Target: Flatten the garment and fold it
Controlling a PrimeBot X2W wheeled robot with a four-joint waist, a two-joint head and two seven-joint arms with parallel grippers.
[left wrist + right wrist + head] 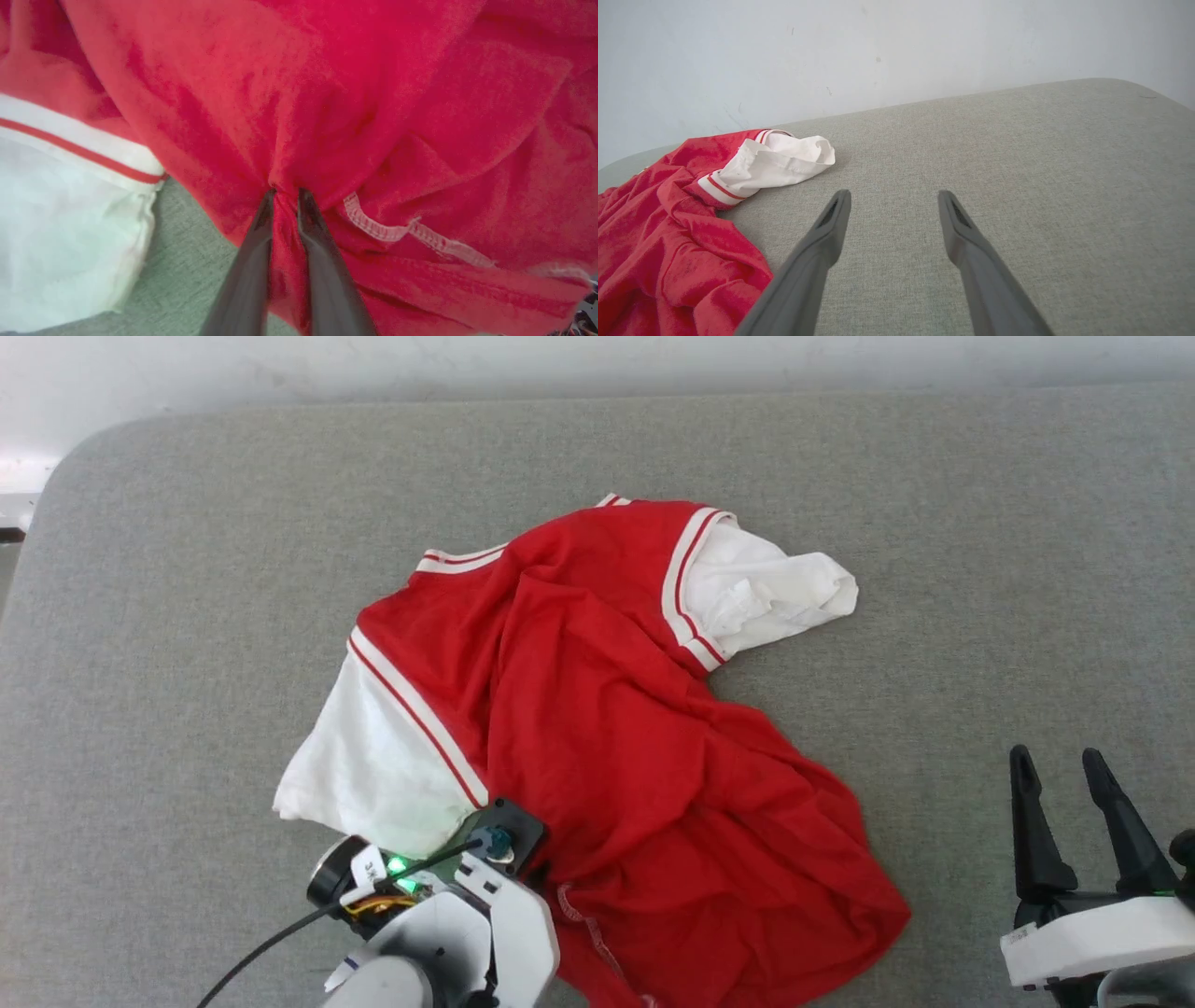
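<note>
Two tools noted. Left tool: fingers nearly together, clamped on a pinched fold of red cloth just beside the stitched hem. Right tool: fingers spread apart, holding nothing, over bare counter, well apart from the cloth.

Garment: lies crumpled mid-counter, red body bunched and creased. Near sleeve fairly flat beside the left tool, far sleeve rumpled.

Risks, as judged:
- Likely catches more than one layer in the pinch, so on a pull may drag the whole heap instead of spreading it.
- May slip under tension, given the narrow bite near the fingertips.
- May twist the body further if pulled from one side alone.

Count: two tools, one garment, two white sleeves, one counter.
</note>
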